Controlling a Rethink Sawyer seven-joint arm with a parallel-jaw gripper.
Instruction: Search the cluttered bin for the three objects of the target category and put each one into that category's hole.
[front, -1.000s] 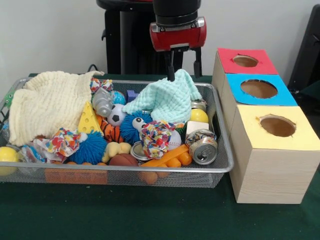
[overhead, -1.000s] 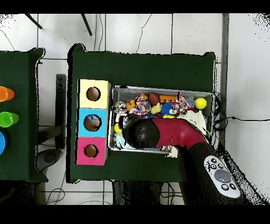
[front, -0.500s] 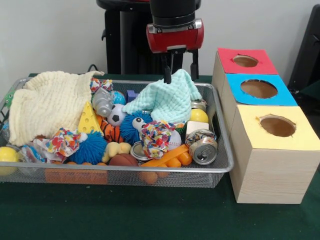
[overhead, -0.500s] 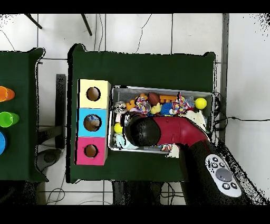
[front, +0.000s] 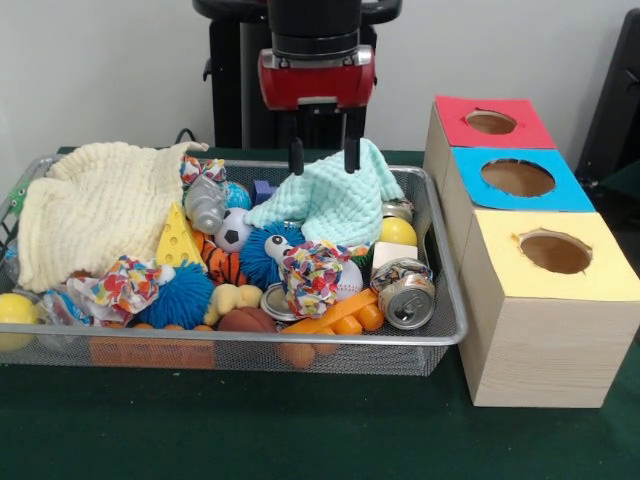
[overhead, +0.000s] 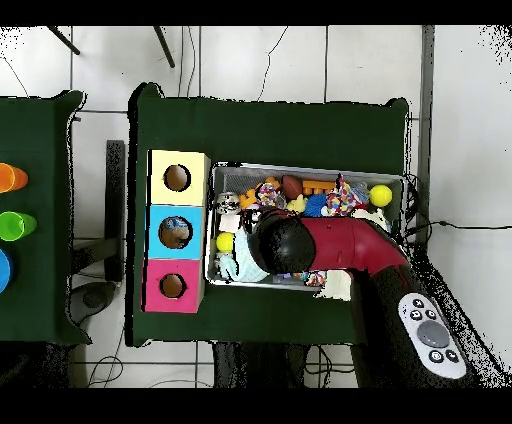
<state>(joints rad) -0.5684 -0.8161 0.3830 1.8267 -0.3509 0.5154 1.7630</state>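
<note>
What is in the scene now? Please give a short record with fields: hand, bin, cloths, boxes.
hand: open, empty, above the rear of the bin, over the mint cloth's left edge
bin: wire mesh, crowded with toys, balls and a crushed can
cloths: mint cloth at rear right; pale yellow cloth at left
boxes: red box, blue box, yellow box, one round hole in each top
</note>
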